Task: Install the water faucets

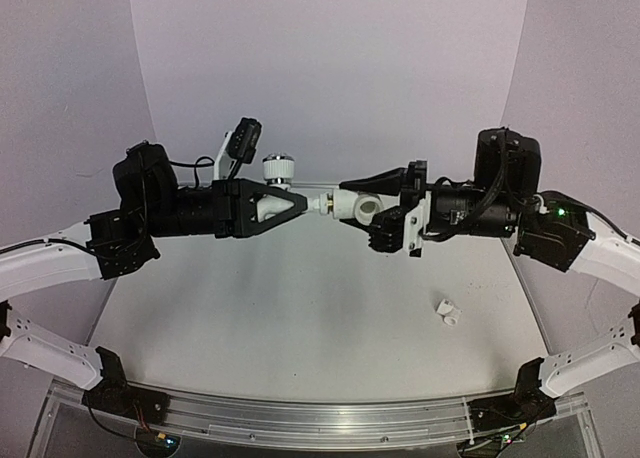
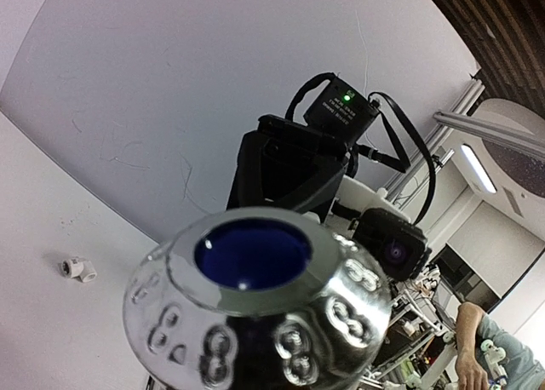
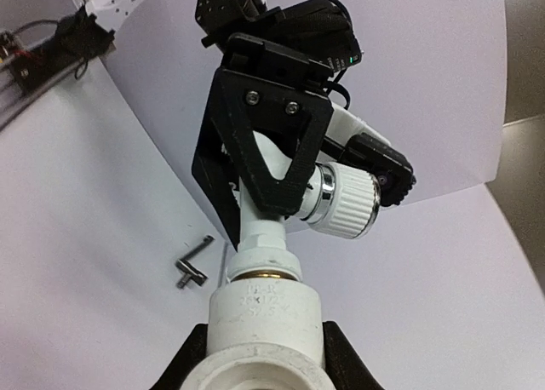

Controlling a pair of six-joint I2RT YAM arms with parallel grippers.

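A white water faucet (image 1: 268, 206) with a ribbed round knob (image 1: 278, 166) hangs in mid-air, and my left gripper (image 1: 303, 204) is shut on its body. A brass-ringed end of the faucet meets a white tubular fitting (image 1: 358, 206), and my right gripper (image 1: 372, 210) is shut on that fitting. In the right wrist view the fitting (image 3: 266, 322) sits between the black fingers (image 3: 341, 360), with the faucet body (image 3: 264, 228) and knob (image 3: 349, 203) above it. The left wrist view is filled by the chrome knob with its blue cap (image 2: 255, 254), which hides the left fingers.
Another small white fitting (image 1: 449, 313) lies on the table at the right, also seen as the small white fitting (image 2: 77, 269) in the left wrist view. A dark metal crank-shaped bar (image 3: 194, 266) lies on the table. White flat walls enclose the back and sides.
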